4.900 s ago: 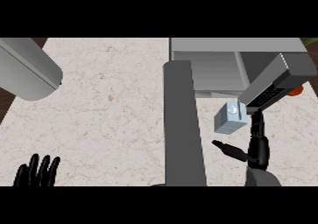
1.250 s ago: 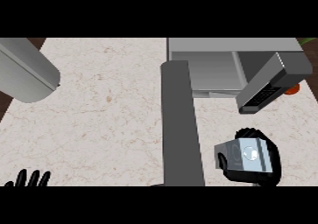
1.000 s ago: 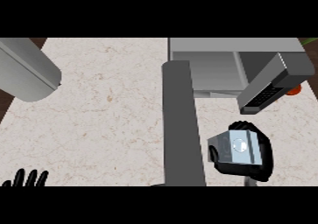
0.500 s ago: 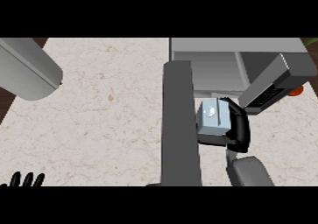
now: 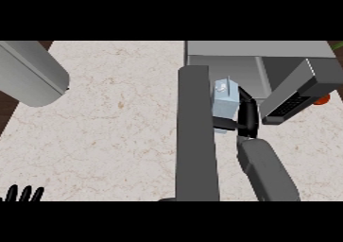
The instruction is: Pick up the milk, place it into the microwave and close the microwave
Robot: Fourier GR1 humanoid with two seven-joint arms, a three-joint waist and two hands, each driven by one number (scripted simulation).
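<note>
Transfer phase, head view. The right hand (image 5: 246, 118) has its fingers and thumb curled round the milk (image 5: 224, 100), which stands upright in the grasp. The carton is near the counter's (image 5: 111, 127) far right corner, at the mouth of the microwave (image 5: 257, 54). It sits between the open door (image 5: 196, 142), which juts toward the near edge, and the keypad panel (image 5: 294, 97). About a second ago the carton was held close to the near right edge. Half a second ago it was roughly level with the lower end of the keypad panel, and it now lies further toward the far edge, its top overlapping the cavity's threshold. The right forearm (image 5: 268, 172) has extended along the door's inner face accordingly. The left hand (image 5: 20, 194) rests at the near left corner with fingers straight and upward, showing a little more than half a second ago. Judged from this layout, pick-up is complete and insertion has begun but is unfinished. The carton must travel deeper before release, and the door remains fully open, so closing is still outstanding. The carton looks to pass close beside the door.
</note>
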